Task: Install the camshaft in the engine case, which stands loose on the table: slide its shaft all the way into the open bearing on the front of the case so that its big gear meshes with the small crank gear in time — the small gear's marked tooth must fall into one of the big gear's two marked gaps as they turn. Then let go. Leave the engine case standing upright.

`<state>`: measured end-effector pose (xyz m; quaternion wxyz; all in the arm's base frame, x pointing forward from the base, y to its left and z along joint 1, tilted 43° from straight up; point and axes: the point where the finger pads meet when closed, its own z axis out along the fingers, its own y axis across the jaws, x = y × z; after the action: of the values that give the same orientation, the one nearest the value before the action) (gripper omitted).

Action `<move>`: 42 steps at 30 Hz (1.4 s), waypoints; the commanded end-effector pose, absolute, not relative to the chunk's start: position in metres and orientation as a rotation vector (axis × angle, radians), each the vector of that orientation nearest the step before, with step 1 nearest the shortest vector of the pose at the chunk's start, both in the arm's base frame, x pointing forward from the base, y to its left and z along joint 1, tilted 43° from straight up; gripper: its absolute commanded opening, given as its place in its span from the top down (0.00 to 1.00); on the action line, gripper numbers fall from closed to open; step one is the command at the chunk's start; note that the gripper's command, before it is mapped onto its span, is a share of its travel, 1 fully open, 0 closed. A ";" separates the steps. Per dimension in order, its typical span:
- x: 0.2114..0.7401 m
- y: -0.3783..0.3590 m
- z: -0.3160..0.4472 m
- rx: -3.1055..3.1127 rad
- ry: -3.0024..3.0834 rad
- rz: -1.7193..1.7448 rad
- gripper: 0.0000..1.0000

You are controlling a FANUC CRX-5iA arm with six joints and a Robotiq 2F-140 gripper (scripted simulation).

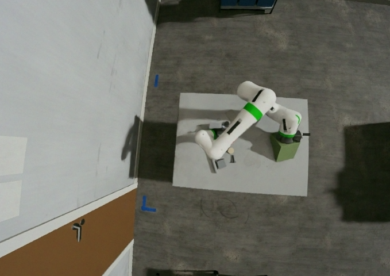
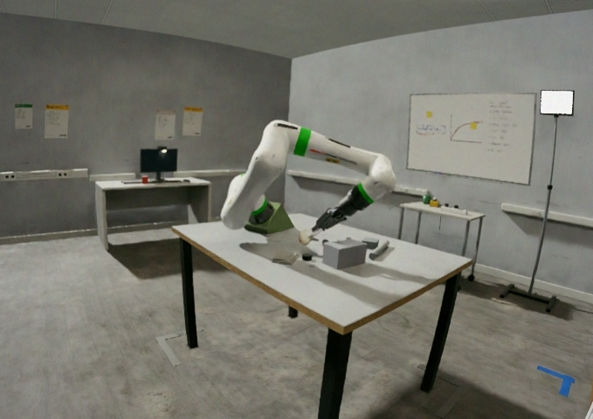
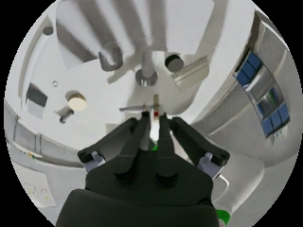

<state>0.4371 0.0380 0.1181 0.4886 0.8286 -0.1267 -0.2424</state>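
My gripper (image 2: 313, 232) (image 3: 156, 110) is shut on the camshaft (image 2: 302, 237) (image 3: 155, 120). In the wrist view the camshaft shows as a thin pale piece with a red mark between the fingertips. It hangs a little above the table, to the left of the engine case (image 2: 343, 252). The case is a plain grey box standing upright on the white table (image 2: 356, 305) (image 1: 266, 181). The overhead view hides my gripper under the forearm. I cannot make out the bearing or the small crank gear.
A small grey block (image 2: 369, 242) and a grey cylinder (image 2: 379, 249) lie behind the case. A flat grey piece (image 2: 284, 257) and a small dark part (image 2: 306, 257) lie left of it. The green robot base (image 2: 269, 222) (image 1: 284, 149) stands at the table's back.
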 end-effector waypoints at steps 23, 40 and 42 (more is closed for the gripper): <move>0.429 0.061 0.144 2.015 -0.307 -0.587 0.86; 0.429 0.061 0.144 2.015 -0.307 -0.587 0.86; 0.429 0.061 0.144 2.015 -0.307 -0.587 0.86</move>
<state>0.4291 0.0604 0.1434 0.4886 0.8285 -0.1267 -0.2424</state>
